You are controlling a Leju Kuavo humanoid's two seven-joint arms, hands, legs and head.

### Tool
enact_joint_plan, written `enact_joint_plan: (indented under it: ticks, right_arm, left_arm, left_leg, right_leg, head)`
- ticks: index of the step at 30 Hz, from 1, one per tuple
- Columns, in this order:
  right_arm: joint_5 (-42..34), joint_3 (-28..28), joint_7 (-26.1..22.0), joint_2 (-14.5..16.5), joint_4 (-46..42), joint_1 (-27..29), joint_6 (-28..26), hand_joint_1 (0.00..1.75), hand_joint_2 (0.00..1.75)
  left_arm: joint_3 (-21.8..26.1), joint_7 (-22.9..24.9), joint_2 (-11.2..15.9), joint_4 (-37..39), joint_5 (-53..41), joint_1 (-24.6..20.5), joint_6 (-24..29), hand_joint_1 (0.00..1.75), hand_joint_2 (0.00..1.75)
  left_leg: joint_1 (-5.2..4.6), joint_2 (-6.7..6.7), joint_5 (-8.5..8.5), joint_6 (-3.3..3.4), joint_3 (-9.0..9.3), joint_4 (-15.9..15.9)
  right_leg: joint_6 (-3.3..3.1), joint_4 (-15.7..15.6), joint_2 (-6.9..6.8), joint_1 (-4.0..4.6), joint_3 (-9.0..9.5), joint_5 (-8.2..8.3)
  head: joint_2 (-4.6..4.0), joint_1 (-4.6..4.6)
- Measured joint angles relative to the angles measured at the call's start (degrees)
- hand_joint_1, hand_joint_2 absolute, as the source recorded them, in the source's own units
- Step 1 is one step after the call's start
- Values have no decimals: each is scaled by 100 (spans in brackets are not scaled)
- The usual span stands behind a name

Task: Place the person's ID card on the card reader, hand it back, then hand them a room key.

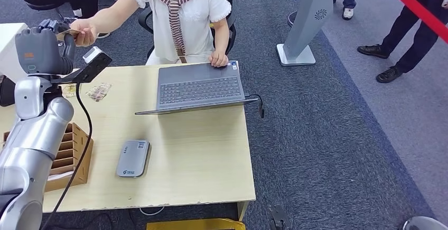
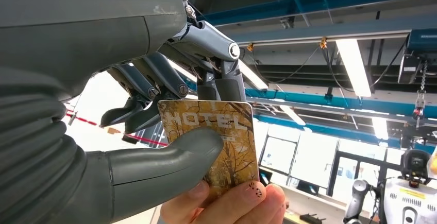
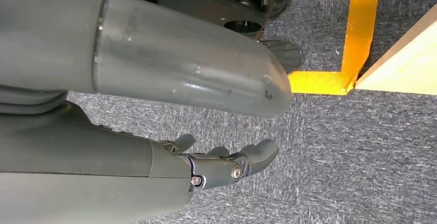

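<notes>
L hand (image 1: pixel 45 42) raised over the desk's far left corner, thumb (image 2: pixel 170 154) pressed on the face of the key card (image 2: pixel 216 147), dark fingers (image 2: pixel 154 87) curled behind its top edge: card pinched, gold w/ "HOTEL" print. Person's hand (image 1: pixel 84 31) reaches across from behind desk (image 1: pixel 201 156), their fingertips (image 2: pixel 237 201) gripping the same card's lower edge, so both hold it. R hand (image 3: pixel 227 165) hangs at the side above grey carpet, fingers loosely extended and apart, nothing in it. Card reader (image 1: pixel 133 158) lies flat on desk near front, well apart from L hand. Laptop (image 1: pixel 198 87) open in front of seated person. Wooden card rack (image 1: pixel 68 156) at desk's left edge, partly behind L arm. ID card: can't tell where.
</notes>
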Motion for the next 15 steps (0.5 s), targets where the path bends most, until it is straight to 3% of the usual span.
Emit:
enact_joint_plan:
  ticks: [2, 6, 15]
  right_arm:
    - [-3, 23, 3, 6, 0, 0, 1, 0, 0]
    - [-25, 75, 1, 9, 0, 1, 10, 0, 0]
    - [-117, 98, -15, 15, 1, 8, 0, 0, 0]
  left_arm:
    - [-7, 11, -2, 46, 6, -19, -24, 175, 175]
    - [-12, 21, -2, 158, 50, -35, -53, 0, 175]
    - [-12, -61, 3, 310, 291, -23, 185, 0, 175]
  left_leg:
    - [0, 0, 0, 0, 0, 0]
    - [0, 0, 0, 0, 0, 0]
    - [1, 0, 0, 0, -2, 0]
  right_leg:
    - [0, 0, 0, 0, 0, 0]
    - [0, 0, 1, 0, -1, 0]
    - [0, 1, 0, 0, 0, 0]
  head:
    - [0, -1]
    - [0, -1]
    - [-1, -1]
